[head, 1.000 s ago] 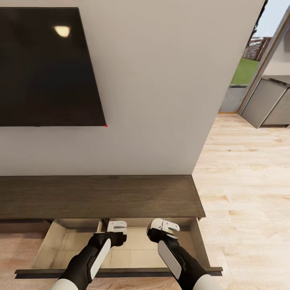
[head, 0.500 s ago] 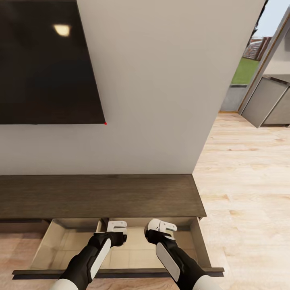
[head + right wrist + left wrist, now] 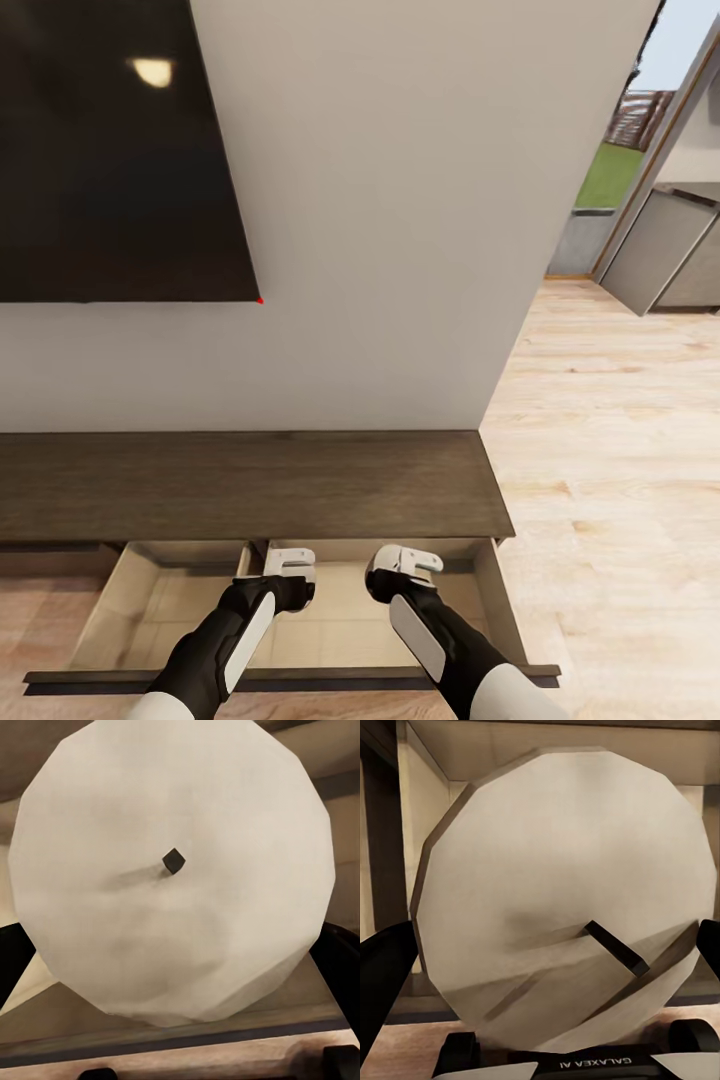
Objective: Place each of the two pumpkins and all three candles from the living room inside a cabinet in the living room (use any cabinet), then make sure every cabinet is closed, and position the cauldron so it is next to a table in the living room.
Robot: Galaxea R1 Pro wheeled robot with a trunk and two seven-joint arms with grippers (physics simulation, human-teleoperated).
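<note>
The cabinet, a long low dark-brown console, stands against the wall, and one wide drawer is pulled out, showing its pale beige inside. Both arms reach down into that drawer. My left gripper is shut on a thick cream candle with a dark wick. The left wrist view has it between the left gripper's black fingers. My right gripper holds a second cream candle, wick end facing the camera, between the right gripper's fingers. Pumpkins, cauldron and table are out of view.
A large black TV hangs on the white wall above the console. The wall ends at the right, where light wood floor runs toward grey kitchen units and a glass door to the lawn.
The view has crept slightly, so the drawer front sits a little lower in the picture. The right forearm shifted a little; both grippers stay over the drawer with their candles.
</note>
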